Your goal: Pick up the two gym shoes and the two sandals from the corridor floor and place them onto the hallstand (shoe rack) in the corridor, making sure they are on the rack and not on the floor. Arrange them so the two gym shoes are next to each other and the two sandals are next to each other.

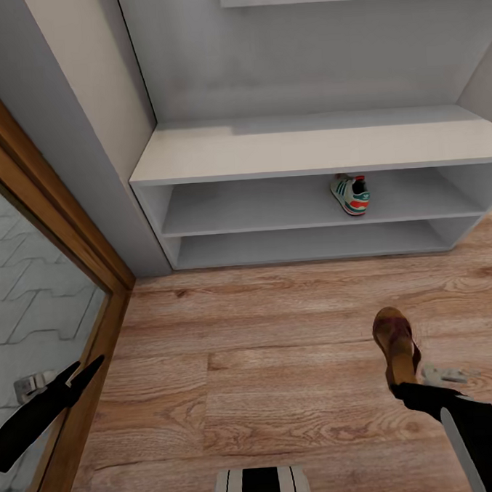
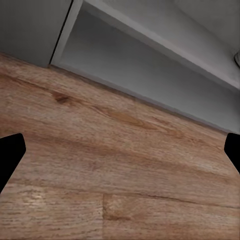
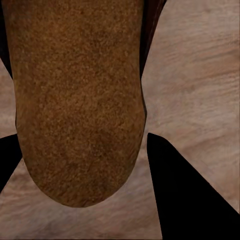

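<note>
The right claw [image 1: 406, 382] is clamped on a brown sandal [image 1: 396, 344], holding it just off the wooden floor [image 1: 267, 361], while the left claw [image 1: 79, 376] hangs open and empty by the door. One sneaker [image 1: 350, 194] already sits on the shoe rack [image 1: 305, 144] upper shelf. My worry: the grip looks to be near one end, so the sandal could swing or slip out on the way over.

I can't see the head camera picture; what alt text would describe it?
The right gripper holds a dark brown sandal with a tan sole above the wood-plank floor, facing a low white shoe rack. One cream sneaker with green stripes sits on its upper shelf.
</note>
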Controlling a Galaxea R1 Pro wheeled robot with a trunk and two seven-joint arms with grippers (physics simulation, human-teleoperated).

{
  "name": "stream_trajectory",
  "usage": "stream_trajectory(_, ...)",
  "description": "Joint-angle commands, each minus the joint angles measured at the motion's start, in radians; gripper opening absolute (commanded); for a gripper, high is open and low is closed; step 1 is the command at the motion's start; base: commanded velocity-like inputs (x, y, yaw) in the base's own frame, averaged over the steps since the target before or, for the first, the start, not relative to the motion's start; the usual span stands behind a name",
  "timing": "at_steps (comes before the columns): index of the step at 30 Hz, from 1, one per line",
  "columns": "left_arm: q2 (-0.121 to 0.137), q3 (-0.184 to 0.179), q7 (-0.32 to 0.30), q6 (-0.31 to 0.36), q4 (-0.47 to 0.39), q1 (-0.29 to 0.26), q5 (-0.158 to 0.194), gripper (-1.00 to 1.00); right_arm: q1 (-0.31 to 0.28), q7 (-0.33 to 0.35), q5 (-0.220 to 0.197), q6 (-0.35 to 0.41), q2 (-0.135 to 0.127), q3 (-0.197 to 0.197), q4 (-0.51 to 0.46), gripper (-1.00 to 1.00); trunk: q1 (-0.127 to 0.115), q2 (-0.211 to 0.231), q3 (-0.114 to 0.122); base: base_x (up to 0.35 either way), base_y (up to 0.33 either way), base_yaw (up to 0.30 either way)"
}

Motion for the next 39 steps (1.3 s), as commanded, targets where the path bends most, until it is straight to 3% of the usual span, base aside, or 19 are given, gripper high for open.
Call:
stream_trajectory(1, 0.0, 0.001, -0.002, 0.009, 0.0, 0.0, 0.006, 1.0, -0.001, -0.006, 0.015, 0.005, 0.007, 0.009, -0.001, -1.0, 0.0, 0.0, -0.001, 0.0, 0.0, 0.0)
stream_trajectory(7, 0.0, 0.0, -0.002, 0.009, 0.0, 0.0, 0.006, 1.0, 0.0, -0.007, 0.017, 0.013, 0.112, 0.044, -0.001, -1.0, 0.0, 0.0, -0.001, 0.0, 0.0, 0.0)
stream_trajectory(10, 0.0, 0.0, -0.002, 0.009, 0.0, 0.0, 0.006, 1.0, -0.001, -0.007, 0.017, 0.016, 0.143, 0.065, -0.001, -1.0, 0.0, 0.0, -0.001, 0.0, 0.0, 0.0)
stream_trajectory(15, 0.0, 0.0, -0.002, 0.009, 0.0, 0.0, 0.006, 1.0, -0.026, -0.01, 0.016, 0.034, 0.179, 0.235, 0.028, -1.0, 0.0, 0.0, -0.001, 0.0, 0.0, 0.0)
stream_trajectory(18, 0.0, 0.0, -0.003, 0.009, 0.0, 0.0, 0.006, 1.0, -0.118, -0.054, 0.017, 0.071, 0.213, 0.276, 0.087, -1.0, 0.0, 0.0, -0.001, 0.0, 0.0, 0.0)
stream_trajectory(23, 0.0, -0.004, -0.003, 0.009, 0.0, 0.0, 0.006, 1.0, -0.298, -0.198, 0.016, 0.1, 0.228, 0.291, 0.26, -1.0, 0.0, 0.0, -0.001, 0.0, 0.0, 0.0)
stream_trajectory(29, 0.0, -0.006, -0.003, 0.009, 0.0, 0.0, 0.006, 1.0, -0.481, -0.228, 0.015, 0.106, 0.24, 0.292, 0.385, -1.0, 0.0, 0.0, -0.001, 0.0, 0.0, 0.0)
stream_trajectory(33, 0.0, -0.008, -0.003, 0.009, 0.0, 0.0, 0.006, 1.0, -0.549, -0.23, 0.016, 0.107, 0.248, 0.292, 0.406, -1.0, 0.0, 0.0, -0.001, 0.0, 0.0, 0.0)
stream_trajectory(39, -0.001, -0.009, -0.003, 0.009, 0.0, 0.0, 0.005, 1.0, -0.569, -0.231, 0.016, 0.108, 0.247, 0.294, 0.406, -1.0, 0.0, 0.0, -0.001, 0.0, 0.0, 0.0)
